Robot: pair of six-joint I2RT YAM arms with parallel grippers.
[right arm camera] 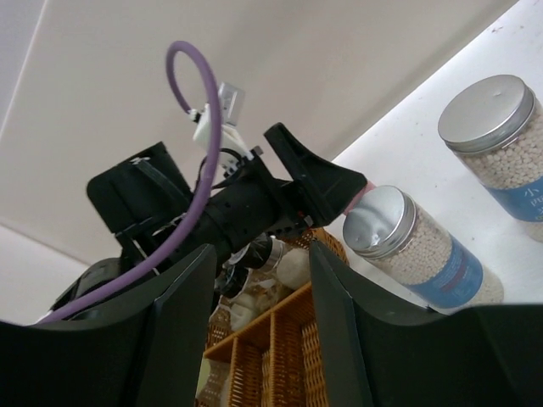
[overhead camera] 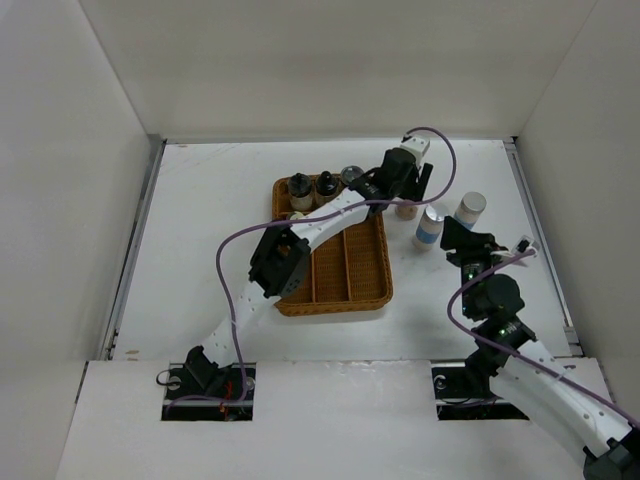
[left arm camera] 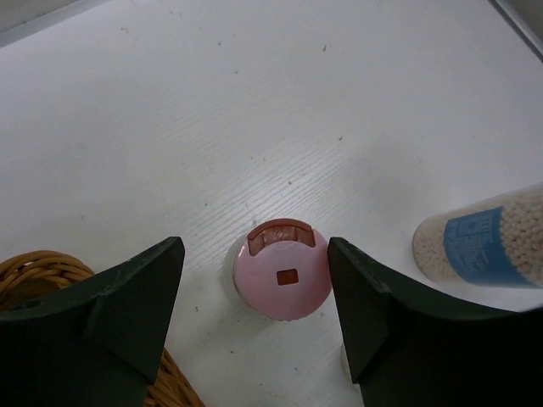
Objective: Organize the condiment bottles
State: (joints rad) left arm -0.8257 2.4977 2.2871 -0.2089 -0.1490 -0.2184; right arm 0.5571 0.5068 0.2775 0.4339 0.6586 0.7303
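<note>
A pink-capped bottle (left arm camera: 282,270) stands on the white table just right of the wicker tray (overhead camera: 365,270). My left gripper (left arm camera: 254,254) is open, with one finger on each side of the pink cap and not touching it; it also shows in the top view (overhead camera: 410,198). Two dark-capped bottles (overhead camera: 299,187) stand at the tray's far end. Two silver-capped bottles with blue bands (overhead camera: 430,228) (overhead camera: 470,210) stand on the table right of the pink one. My right gripper (right arm camera: 259,254) is open and empty, near the closer silver-capped bottle (right arm camera: 382,222). The yellow-capped bottle is not clearly visible.
The left arm reaches across the tray's far right corner. The tray's long compartments (right arm camera: 280,356) show in the right wrist view. White walls enclose the table on three sides.
</note>
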